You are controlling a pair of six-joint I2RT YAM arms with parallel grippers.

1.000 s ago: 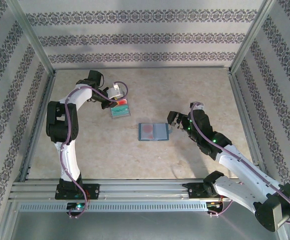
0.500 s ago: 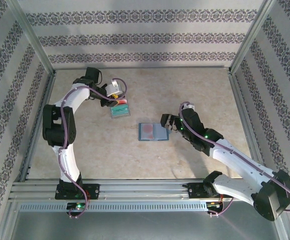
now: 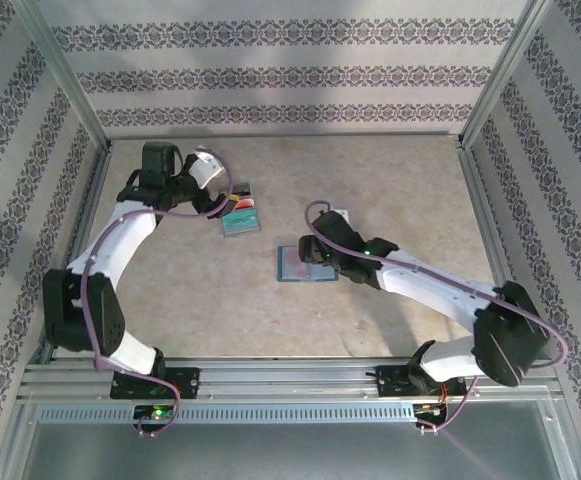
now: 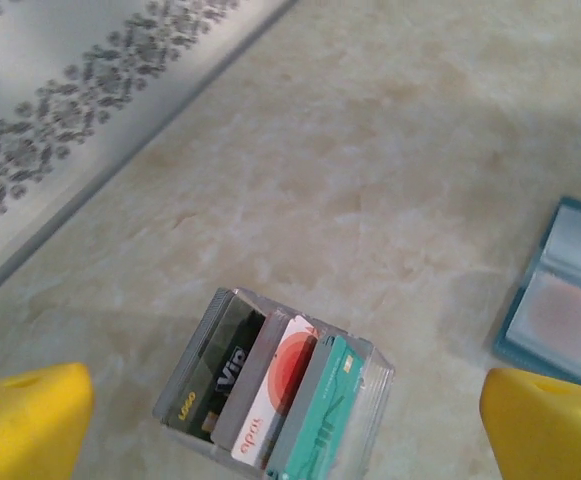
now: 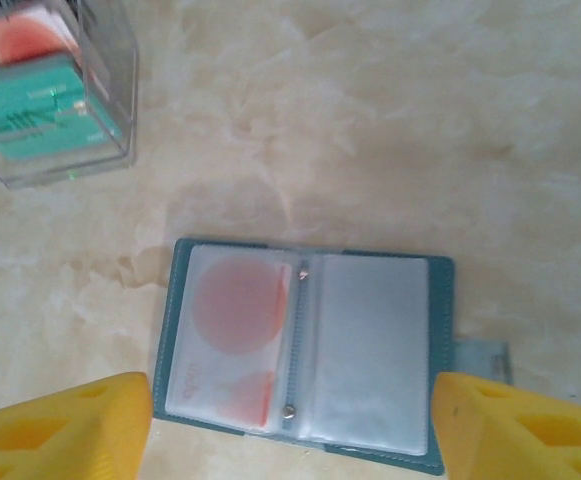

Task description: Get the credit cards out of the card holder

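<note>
The teal card holder [image 5: 305,345] lies open on the table, also seen from above [image 3: 292,265]. Its left clear sleeve holds a red-and-white credit card [image 5: 235,340]; the right sleeve looks bare. My right gripper [image 5: 290,430] hovers over it, open, with one yellow finger on each side [image 3: 317,256]. A clear box [image 4: 275,395] holds three upright credit cards: dark grey, red-and-white and teal. My left gripper [image 4: 285,425] is open above that box, with nothing in it [image 3: 225,192].
The clear box [image 3: 240,216] stands left of and behind the holder, and shows at the top left of the right wrist view [image 5: 50,90]. The holder's clasp tab [image 5: 480,352] sticks out to its right. A metal frame rail [image 3: 78,230] borders the table.
My left gripper has opened, let go of the dark grey card at the box, and pulled back. My right arm has swung left from beside the holder to over it.
</note>
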